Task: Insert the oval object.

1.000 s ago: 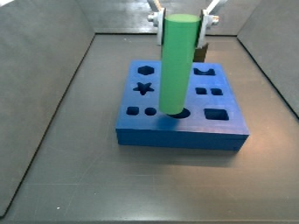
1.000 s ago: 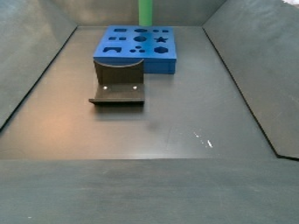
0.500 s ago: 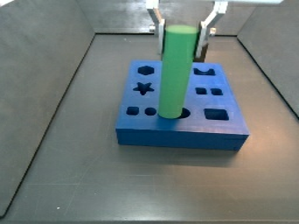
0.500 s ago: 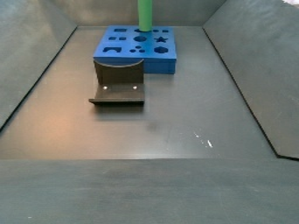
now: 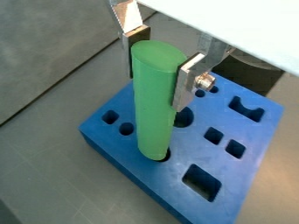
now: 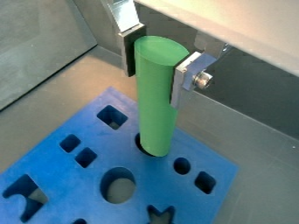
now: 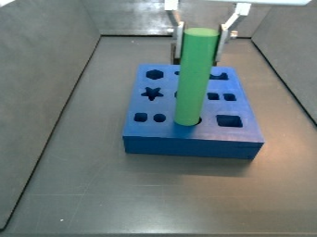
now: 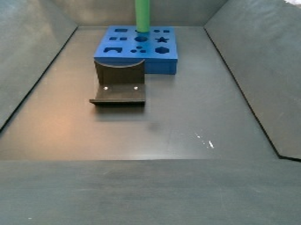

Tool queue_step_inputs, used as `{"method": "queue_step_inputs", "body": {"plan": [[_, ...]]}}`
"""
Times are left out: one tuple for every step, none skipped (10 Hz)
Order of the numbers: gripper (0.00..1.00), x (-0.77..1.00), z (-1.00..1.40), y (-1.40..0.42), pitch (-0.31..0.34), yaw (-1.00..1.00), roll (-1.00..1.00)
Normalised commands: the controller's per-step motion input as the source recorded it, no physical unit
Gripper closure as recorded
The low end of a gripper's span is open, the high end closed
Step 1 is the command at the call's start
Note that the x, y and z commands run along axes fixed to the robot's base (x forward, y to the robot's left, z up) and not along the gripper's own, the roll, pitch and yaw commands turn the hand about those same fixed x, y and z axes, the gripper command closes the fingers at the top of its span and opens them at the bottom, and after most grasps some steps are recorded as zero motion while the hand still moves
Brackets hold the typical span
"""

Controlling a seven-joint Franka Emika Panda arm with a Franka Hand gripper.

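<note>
Now the oval object (image 7: pixel 195 76) stands lower than half a second ago — its foot is sunk in a hole of the blue block (image 7: pixel 194 135), and the gripper (image 5: pixel 160 61) has its fingers (image 5: pixel 191 73) pressed against the top, still holding it — insertion looks nearly done.

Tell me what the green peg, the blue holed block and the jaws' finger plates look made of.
Long bright-green oval peg: likely plastic, smooth, matte, uniform colour. Blue holed block: probably plastic or dense foam, matte, clean-cut holes. Gripper above the block, jaws flanking the peg; finger plates: metal, silver sheen, visible screw.
</note>
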Motion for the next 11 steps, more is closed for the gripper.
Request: {"method": "queue_step_inputs", "body": {"plan": [[1.00,0.25,-0.27,0.03,0.024,-0.25,0.00],[1.00,0.01,-0.31,0.01,0.000,-0.21,0.00],[1.00,0.00,-0.34,0.00,-0.057,-0.14,0.00],[1.00,0.00,-0.37,0.00,-0.104,-0.09,0.00],[1.00,0.00,-0.32,0.00,-0.044,-0.06,0.00],[1.00,0.00,-0.29,0.00,-0.043,-0.03,0.00],[1.00,0.00,-0.25,0.02,-0.019,-0.02,0.00],[1.00,0.00,-0.19,0.00,-0.059,-0.03,0.00],[1.00,0.00,-0.05,0.00,-0.066,0.00,0.00],[1.00,0.00,0.00,0.02,-0.004,0.00,-0.03],[1.00,0.00,0.00,0.00,0.000,0.00,0.00]]}}
